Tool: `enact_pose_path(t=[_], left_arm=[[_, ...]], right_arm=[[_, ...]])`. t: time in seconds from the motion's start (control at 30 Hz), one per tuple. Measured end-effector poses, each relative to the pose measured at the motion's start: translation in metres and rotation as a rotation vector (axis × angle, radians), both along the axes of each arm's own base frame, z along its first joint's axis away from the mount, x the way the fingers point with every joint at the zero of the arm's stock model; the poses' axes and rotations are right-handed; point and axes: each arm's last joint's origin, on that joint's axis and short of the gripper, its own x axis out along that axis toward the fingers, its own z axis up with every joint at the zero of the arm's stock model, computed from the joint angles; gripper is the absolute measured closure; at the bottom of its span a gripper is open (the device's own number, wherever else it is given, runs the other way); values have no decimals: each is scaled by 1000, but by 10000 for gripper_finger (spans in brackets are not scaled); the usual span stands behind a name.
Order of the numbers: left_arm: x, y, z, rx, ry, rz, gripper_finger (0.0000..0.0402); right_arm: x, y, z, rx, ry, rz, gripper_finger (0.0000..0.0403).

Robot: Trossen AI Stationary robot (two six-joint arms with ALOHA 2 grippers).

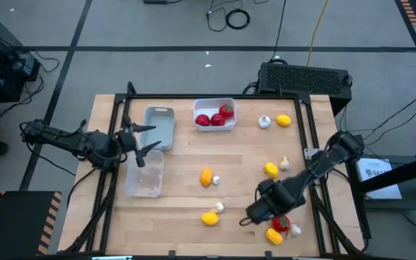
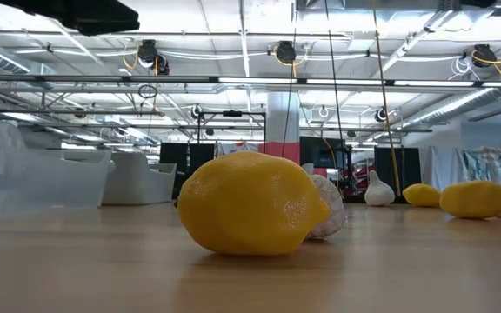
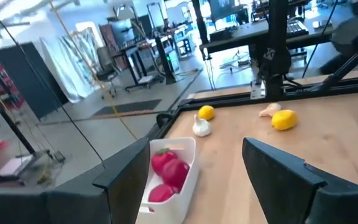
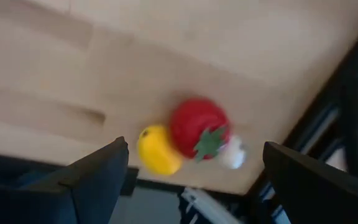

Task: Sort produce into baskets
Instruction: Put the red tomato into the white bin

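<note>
My right gripper is open and empty, low over the table's near right part. Ahead of it lie a red fruit with a green top, a yellow lemon and a garlic bulb, close together by the near edge. My left gripper is open and empty, over the gap between the grey basket and the clear basket. The white basket at the far middle holds red fruits.
Loose lemons and garlic lie in pairs on the table: at the middle, near middle, right and far right. A black box with a grille stands beyond the far edge. A lemon stands large in the middle of the low view.
</note>
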Motion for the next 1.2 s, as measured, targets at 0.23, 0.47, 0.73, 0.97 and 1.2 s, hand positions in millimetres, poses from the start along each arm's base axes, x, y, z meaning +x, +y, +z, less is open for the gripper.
enact_pose_path(t=[0.23, 0.47, 0.73, 0.97, 1.2], left_arm=[[2, -1, 6, 65, -33, -18, 137], [2, -2, 7, 78, -40, -64, 137], [4, -2, 6, 72, -33, -69, 137], [5, -3, 5, 73, -28, -69, 137], [5, -3, 6, 71, -39, -69, 137]], right_arm=[[-6, 14, -19, 124, 69, -70, 44], [-10, 11, -38, 156, 120, -43, 44], [-9, 8, -51, 181, 92, 3, 44], [-18, 5, -71, 235, 173, 12, 44], [-19, 2, -90, 303, 137, 38, 44]])
